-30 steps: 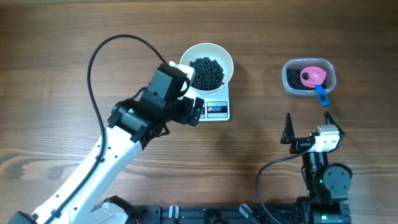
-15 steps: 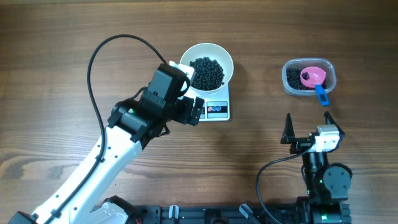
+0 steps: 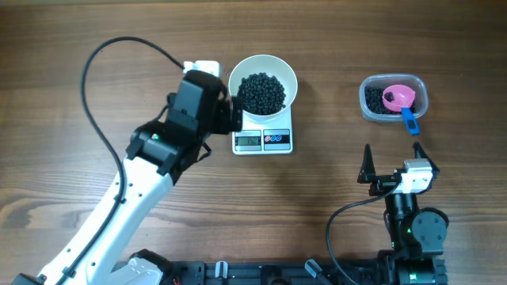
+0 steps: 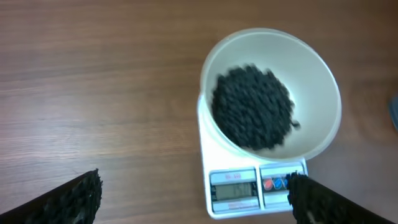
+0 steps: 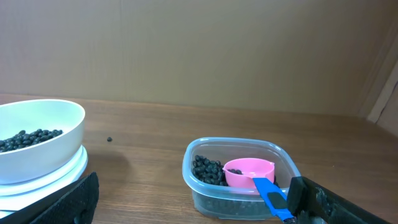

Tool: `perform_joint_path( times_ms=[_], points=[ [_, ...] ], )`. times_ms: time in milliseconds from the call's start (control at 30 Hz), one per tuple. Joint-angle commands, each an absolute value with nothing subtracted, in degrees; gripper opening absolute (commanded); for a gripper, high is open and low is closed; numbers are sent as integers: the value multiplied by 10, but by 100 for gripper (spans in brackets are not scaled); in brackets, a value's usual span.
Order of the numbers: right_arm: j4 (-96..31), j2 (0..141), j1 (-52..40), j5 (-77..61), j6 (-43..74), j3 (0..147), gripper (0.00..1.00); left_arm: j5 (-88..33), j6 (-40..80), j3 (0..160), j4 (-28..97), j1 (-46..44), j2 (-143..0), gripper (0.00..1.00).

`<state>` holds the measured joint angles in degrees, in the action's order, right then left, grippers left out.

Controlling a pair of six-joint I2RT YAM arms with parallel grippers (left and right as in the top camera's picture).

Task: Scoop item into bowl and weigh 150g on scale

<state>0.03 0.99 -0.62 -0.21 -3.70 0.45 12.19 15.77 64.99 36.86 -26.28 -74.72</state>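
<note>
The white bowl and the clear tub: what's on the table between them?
Only bare table in the overhead view; the right wrist view adds one stray pellet near the bowl.

I see a brown wood-grain worktop (image 3: 95, 32). Directly on it sit a small white rectangular digital scale (image 3: 263, 140) near the middle and, well apart to its right, a clear rounded-rectangular plastic tub (image 3: 394, 98). One stray black pellet (image 5: 109, 139) lies on bare wood.
</note>
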Motion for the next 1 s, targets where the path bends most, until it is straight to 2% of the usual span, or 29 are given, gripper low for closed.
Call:
perform_joint_path(
  times_ms=[0, 300, 800, 967],
  points=[
    [2, 2, -9, -11, -30, 3, 100, 144, 187, 656, 355, -236, -721, 100],
    [2, 2, -9, -11, -30, 3, 100, 144, 187, 625, 336, -183, -668, 100],
    [2, 2, -9, -11, -30, 3, 100, 122, 187, 416, 179, -148, -505, 100],
    [2, 2, -9, -11, -30, 3, 100, 80, 187, 352, 138, -119, -440, 100]
  ],
)
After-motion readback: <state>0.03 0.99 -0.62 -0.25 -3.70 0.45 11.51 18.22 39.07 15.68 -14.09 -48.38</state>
